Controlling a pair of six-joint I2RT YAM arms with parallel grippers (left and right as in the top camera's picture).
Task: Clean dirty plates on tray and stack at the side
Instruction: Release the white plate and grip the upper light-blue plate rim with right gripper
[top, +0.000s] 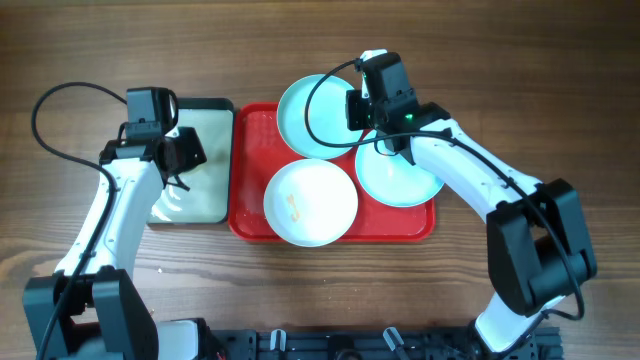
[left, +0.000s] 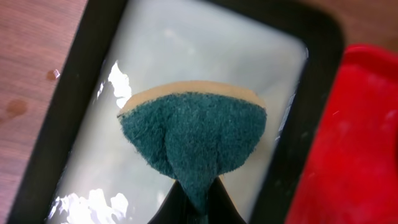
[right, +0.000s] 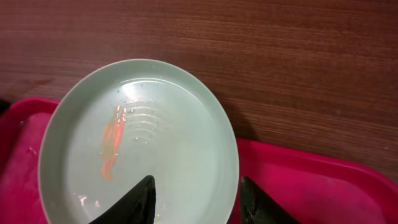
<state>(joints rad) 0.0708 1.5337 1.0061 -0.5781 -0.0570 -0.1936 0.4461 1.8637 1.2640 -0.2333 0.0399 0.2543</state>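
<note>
Three plates lie on the red tray (top: 250, 225): a turquoise one (top: 305, 125) at the back, a white one (top: 312, 203) in front with a small orange mark, and a second turquoise one (top: 400, 180) on the right. My right gripper (right: 198, 186) is open and straddles the right rim of the back turquoise plate (right: 137, 137), which carries an orange smear. One finger is over the plate, the other over the tray (right: 311, 180). My left gripper (left: 198, 202) is shut on a green and yellow sponge (left: 193, 134) above the black-rimmed tray (left: 314, 93).
The black-rimmed tray (top: 215, 105) sits just left of the red tray and holds pale shiny liquid. Bare wooden table (top: 540, 90) lies to the right and behind. The back turquoise plate overhangs the red tray's far edge.
</note>
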